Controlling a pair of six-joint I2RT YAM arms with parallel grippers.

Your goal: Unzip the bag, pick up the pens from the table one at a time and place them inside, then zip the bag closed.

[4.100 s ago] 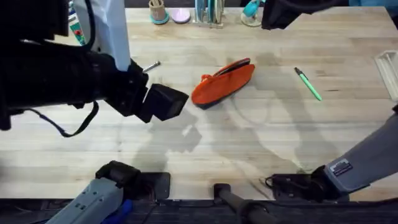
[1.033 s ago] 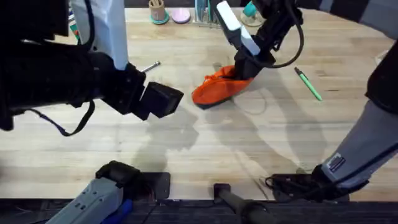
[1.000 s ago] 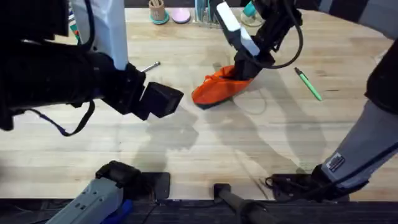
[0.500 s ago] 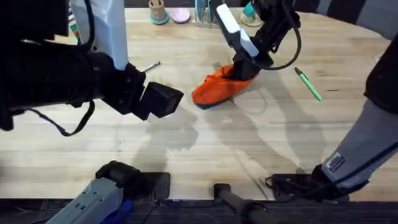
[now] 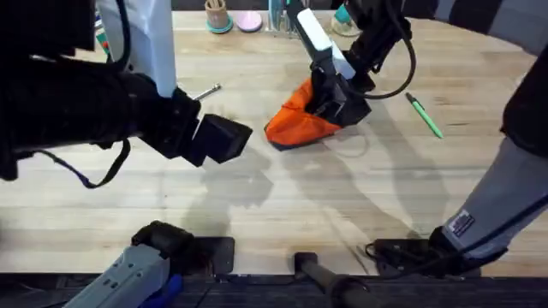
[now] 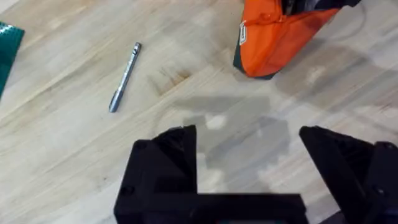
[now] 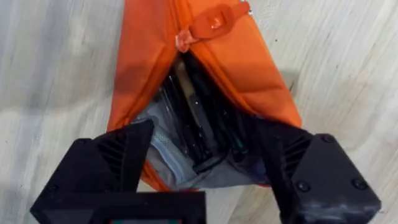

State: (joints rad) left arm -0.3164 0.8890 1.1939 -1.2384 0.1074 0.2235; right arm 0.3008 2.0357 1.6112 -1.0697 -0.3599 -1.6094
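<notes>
— Wooden table (image 5: 257, 214): what is seen on the left side?

— The left gripper (image 6: 249, 155) is held above bare planks, its black fingers spread apart with nothing between them. A silver metal tool is laid flat on the table, well apart from the gripper and from the orange bag (image 6: 280, 34).

— And at the middle?

— The bag (image 5: 295, 120) is rested on the table and is zipped open for most of its length; the orange pull (image 7: 214, 22) is seen at the far end of the opening. The right gripper (image 7: 205, 158) is positioned at the open mouth, its fingers spread apart, one at each side of the opening. Dark contents are visible inside.

— Further right?

— A green pen (image 5: 425, 115) is laid on the table, near the bag but apart from it.
</notes>
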